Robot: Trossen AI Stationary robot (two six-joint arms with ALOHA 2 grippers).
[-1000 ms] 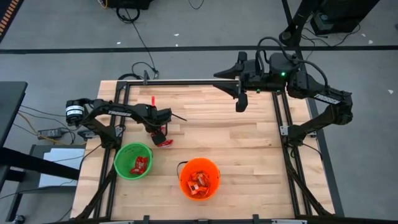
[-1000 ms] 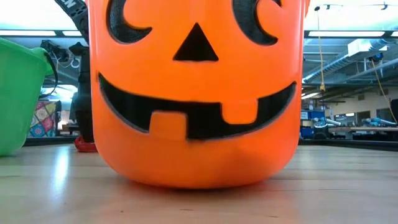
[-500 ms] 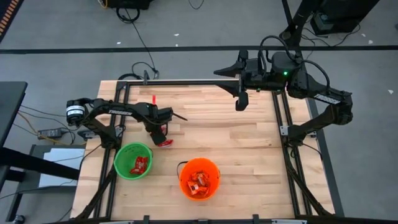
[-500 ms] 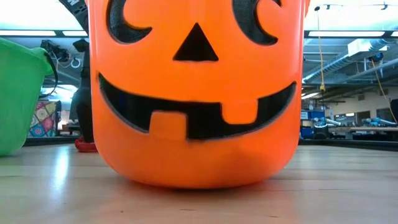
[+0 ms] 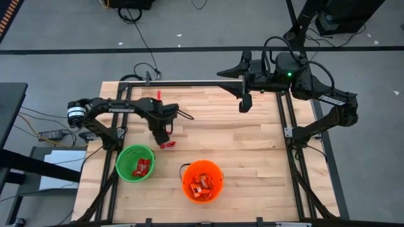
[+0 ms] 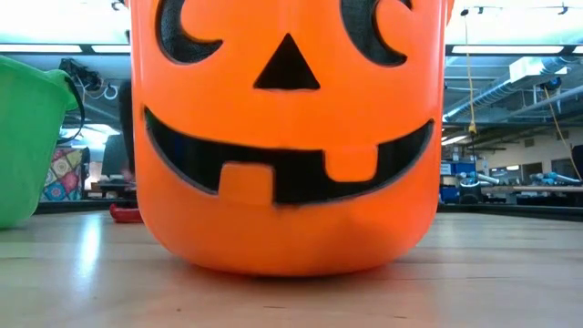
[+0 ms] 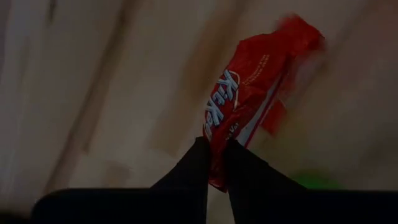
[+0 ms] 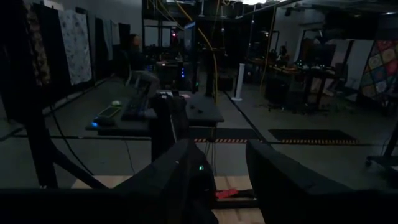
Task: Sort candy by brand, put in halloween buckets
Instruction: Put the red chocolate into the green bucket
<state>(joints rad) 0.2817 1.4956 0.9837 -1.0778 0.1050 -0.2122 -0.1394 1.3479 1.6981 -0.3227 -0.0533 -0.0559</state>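
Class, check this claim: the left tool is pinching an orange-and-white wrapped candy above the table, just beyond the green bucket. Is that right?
Not quite. The candy pinched by the left tool has a red wrapper, not orange and white; the left wrist view shows it clearly. The rest holds: in the high view it hangs over the table just beyond the green bucket.

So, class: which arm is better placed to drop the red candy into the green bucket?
Left. Its tool is shut on the red candy, just beside the green bucket. The right tool waits at the table's far edge.
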